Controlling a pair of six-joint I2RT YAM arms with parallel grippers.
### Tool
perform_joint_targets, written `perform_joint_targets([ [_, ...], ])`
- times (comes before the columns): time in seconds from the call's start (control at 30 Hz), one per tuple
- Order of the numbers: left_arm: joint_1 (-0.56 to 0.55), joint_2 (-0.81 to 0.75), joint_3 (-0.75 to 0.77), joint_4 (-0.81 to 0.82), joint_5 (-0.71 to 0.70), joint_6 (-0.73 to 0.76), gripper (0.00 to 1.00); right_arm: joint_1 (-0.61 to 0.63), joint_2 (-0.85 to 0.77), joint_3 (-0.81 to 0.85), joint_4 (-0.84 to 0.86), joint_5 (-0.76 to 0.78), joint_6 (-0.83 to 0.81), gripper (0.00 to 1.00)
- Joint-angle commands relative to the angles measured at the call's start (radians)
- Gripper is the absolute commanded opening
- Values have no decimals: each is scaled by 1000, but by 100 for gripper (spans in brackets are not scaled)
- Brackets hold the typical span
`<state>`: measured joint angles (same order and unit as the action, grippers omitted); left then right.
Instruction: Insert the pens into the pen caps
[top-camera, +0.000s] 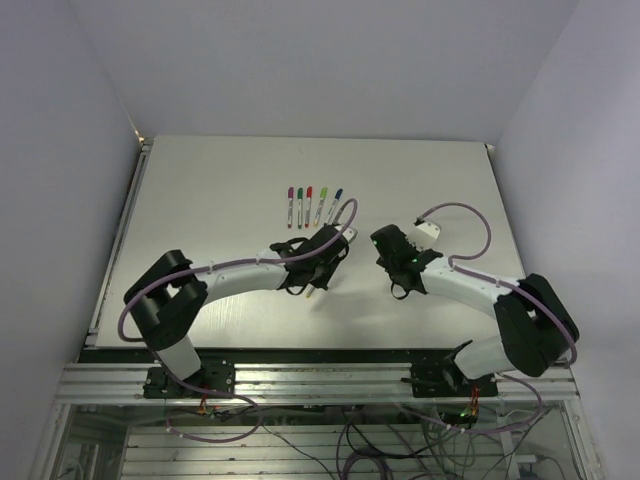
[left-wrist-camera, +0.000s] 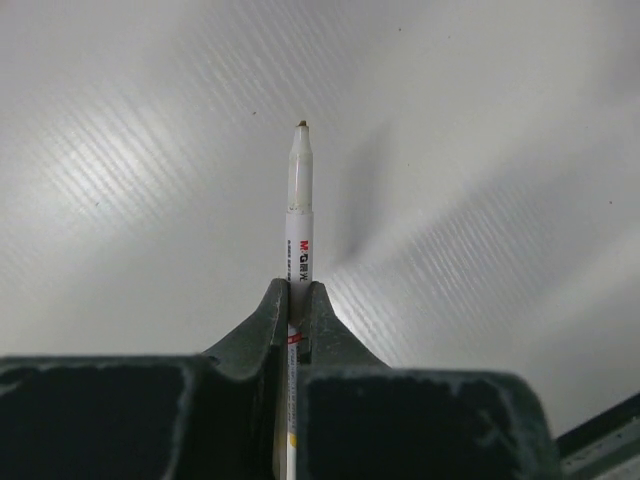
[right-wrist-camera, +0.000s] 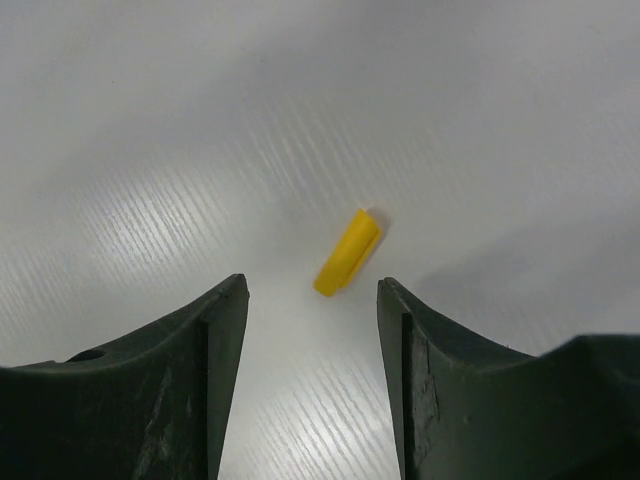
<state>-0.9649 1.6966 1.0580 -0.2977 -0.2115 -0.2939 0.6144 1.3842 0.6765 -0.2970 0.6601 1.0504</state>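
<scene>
My left gripper (left-wrist-camera: 297, 290) is shut on a white pen (left-wrist-camera: 299, 200). The pen sticks straight out past the fingertips, its bare dark tip pointing away over the table. In the top view this gripper (top-camera: 312, 285) hangs near the table's middle. A small yellow pen cap (right-wrist-camera: 347, 252) lies on its side on the table, tilted. It sits just ahead of my right gripper (right-wrist-camera: 312, 285), whose jaws stand open and empty on either side. From above, the right gripper (top-camera: 384, 248) covers that cap.
Several pens with coloured ends (top-camera: 312, 205) lie side by side in a row behind the two grippers. The white table (top-camera: 200, 200) stretches to a wall at the back, and its metal frame rail (top-camera: 320, 380) runs along the near edge.
</scene>
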Motion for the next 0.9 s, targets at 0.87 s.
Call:
perform_joint_targets([
  [0.87,85,-141,-126,80,93,-34,7,-75,220,66,13,-84,-14,26],
])
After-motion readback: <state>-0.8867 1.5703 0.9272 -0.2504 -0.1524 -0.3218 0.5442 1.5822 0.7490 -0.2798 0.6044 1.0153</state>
